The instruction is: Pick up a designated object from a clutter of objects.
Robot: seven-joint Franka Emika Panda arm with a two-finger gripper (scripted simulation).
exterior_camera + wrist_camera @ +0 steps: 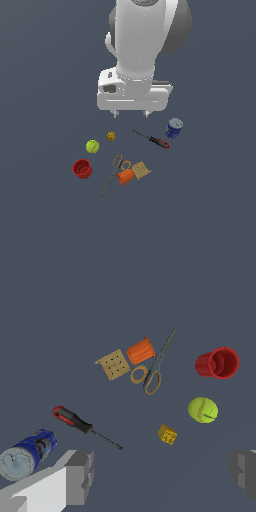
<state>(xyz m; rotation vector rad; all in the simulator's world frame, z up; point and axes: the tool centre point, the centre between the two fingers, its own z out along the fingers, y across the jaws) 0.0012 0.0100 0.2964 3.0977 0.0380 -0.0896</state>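
The claw (130,114) hangs wide open and empty, high above the worktop (45,210). The tan block (141,170) lies below it, slightly toward the exterior view's right, touching the orange cup (126,176) on its left. It is boxy, wood-coloured, with a gridded face.

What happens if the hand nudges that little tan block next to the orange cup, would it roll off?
Probably not: the tan block looks boxy with flat faces, so it should slide rather than roll. Its gridded faces may give some grip. It sits against the orange cup, which lies on its side and might roll if bumped.
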